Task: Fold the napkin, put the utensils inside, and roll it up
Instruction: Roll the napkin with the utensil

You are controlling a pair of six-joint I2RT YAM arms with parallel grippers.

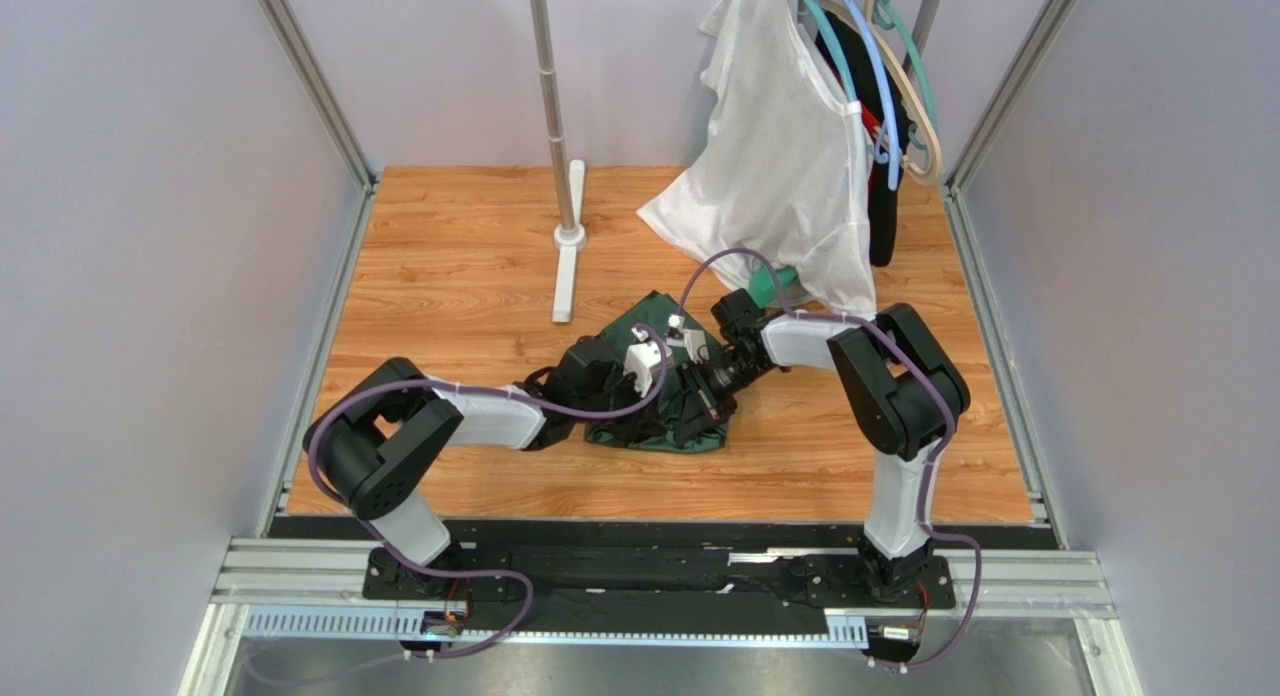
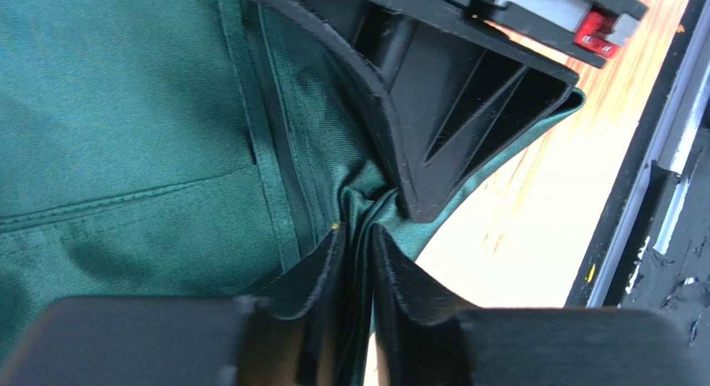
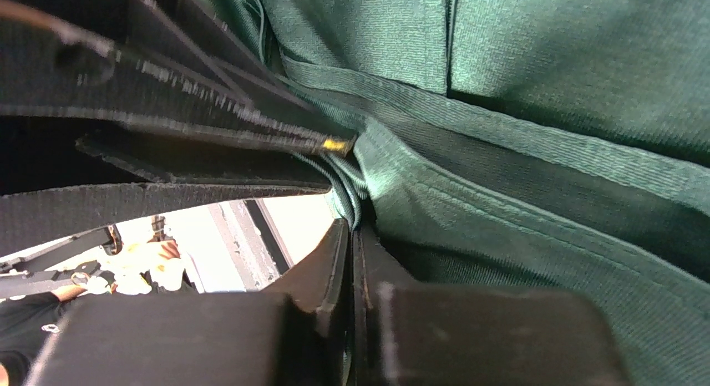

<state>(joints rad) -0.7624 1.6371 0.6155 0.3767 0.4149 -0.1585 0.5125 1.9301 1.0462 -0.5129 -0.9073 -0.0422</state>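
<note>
Grey walls close in a wooden table [image 1: 451, 246], with a pole stand [image 1: 556, 111] at 12 o'clock and a white garment [image 1: 781, 156] hanging at 1 o'clock. At the centre lies the napkin [image 2: 125, 111], mostly hidden from above by both grippers; only green slivers show around them. Reaching in from 8 o'clock, the left gripper [image 2: 358, 236] is clamped on a bunched fold at the cloth's edge. From 3 o'clock, the right gripper [image 3: 354, 232] is pressed together on the same pleat, nearly tip to tip with the left. Whatever lies under the folds cannot be made out.
</note>
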